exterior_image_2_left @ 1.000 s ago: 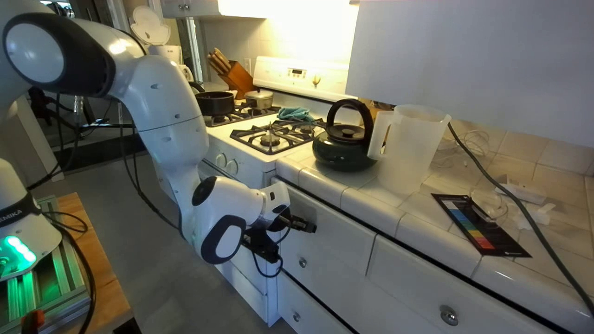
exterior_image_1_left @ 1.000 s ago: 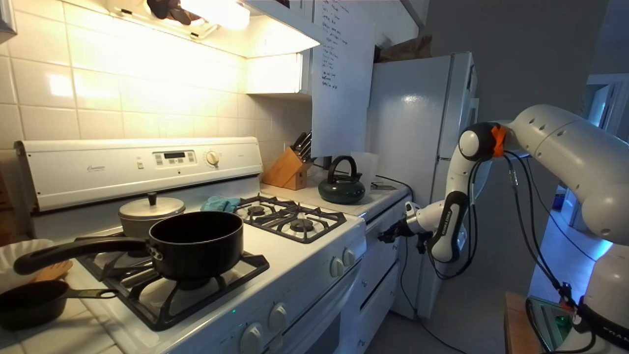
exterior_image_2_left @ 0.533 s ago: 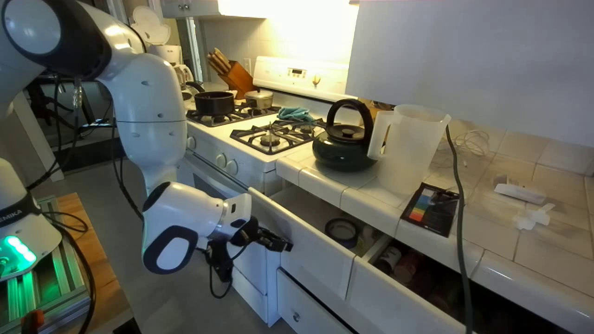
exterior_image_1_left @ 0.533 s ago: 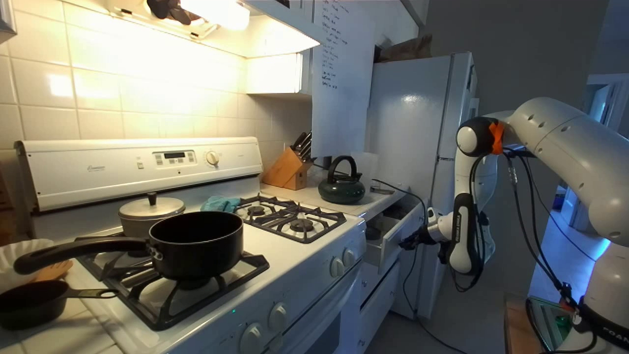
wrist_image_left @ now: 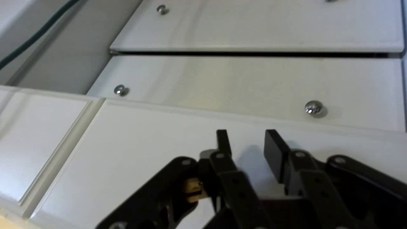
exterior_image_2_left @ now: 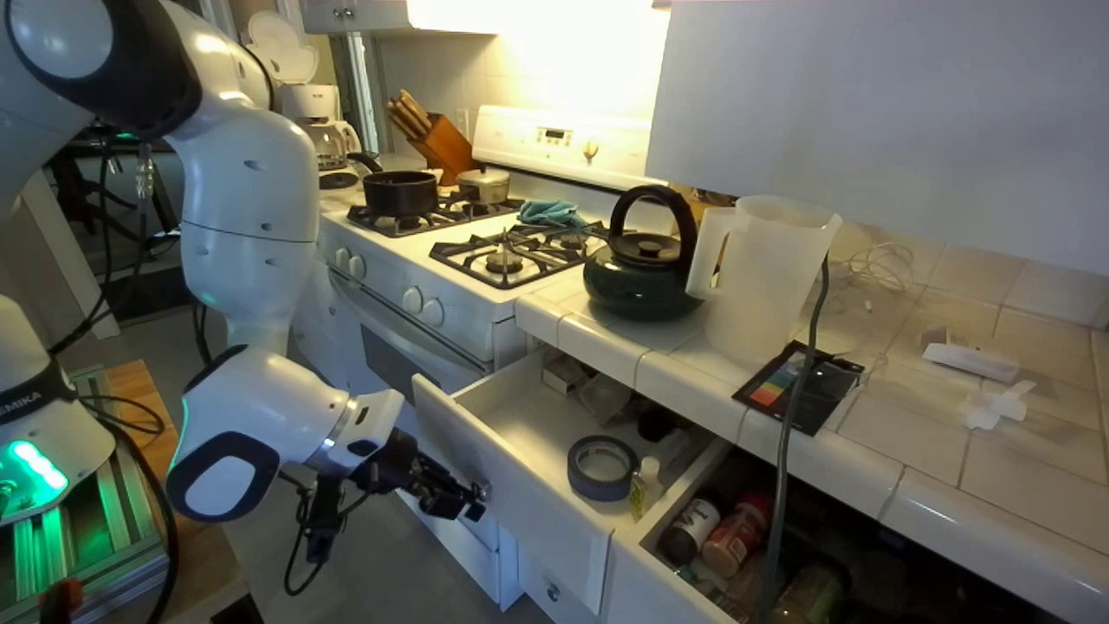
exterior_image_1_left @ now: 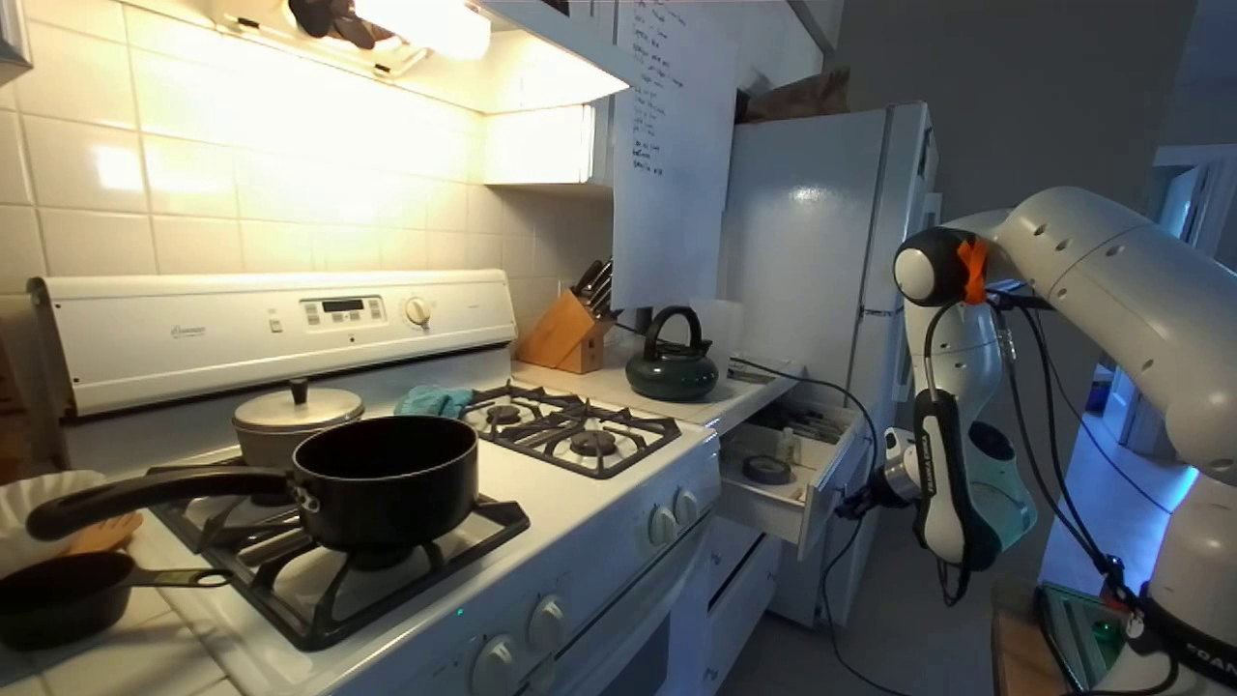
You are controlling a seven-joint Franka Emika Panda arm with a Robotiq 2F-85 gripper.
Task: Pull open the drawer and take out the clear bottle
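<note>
Beside the stove (exterior_image_2_left: 468,316), under the front edge of the desk (exterior_image_2_left: 918,451) near its stove-side corner, the drawer (exterior_image_2_left: 550,520) stands pulled out. The gripper (wrist_image_left: 247,140) is outside the front panel — jaws partly apart, nothing visible between them. Inside, next to a roll of tape (exterior_image_2_left: 602,491), is probably the clear bottle (exterior_image_2_left: 643,496), seemingly upright, across the panel and away from the stove — the reach likely goes up and over.

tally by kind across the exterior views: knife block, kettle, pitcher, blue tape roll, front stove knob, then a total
Knife blocks: 2
Kettle: 1
Pitcher: 1
Blue tape roll, in the open drawer: 1
Front stove knobs: 4
Total: 9
</note>
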